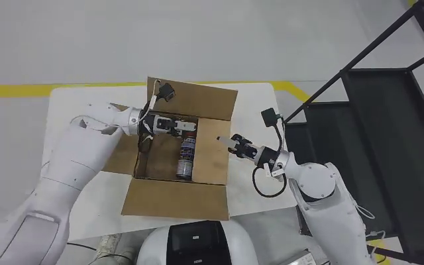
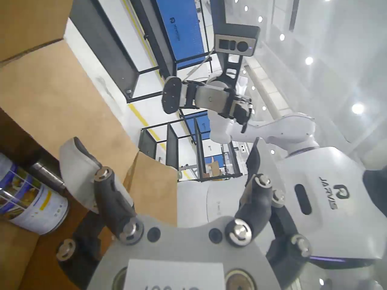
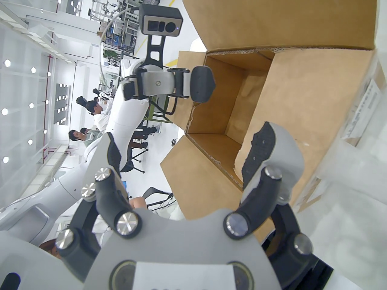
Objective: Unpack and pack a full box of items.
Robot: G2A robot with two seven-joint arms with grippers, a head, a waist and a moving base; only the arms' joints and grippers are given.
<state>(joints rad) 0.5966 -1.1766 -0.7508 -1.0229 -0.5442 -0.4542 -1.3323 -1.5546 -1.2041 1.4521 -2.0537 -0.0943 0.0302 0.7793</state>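
The can [image 1: 186, 159], laid lengthwise in the box [image 1: 199, 99], is flanked at its far end by the spread left claw [image 1: 187, 126], nearer than the spread right claw [image 1: 226, 144]

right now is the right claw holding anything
No, the right claw is open with nothing between its fingers, just outside the box.

The box [image 1: 175, 199] is plain brown cardboard, matt and slightly fibrous, with rough corrugated edges along its flaps. The can [image 2: 30, 200] carries a smooth printed label with a slight sheen. The right tool [image 3: 187, 149] has smooth grey plastic shells, black pads [image 3: 257, 152] with a grainy, rubbery face, and shiny metal bolts on a dull grey plate. The bench [image 1: 86, 106] top looks smooth, white and matt.
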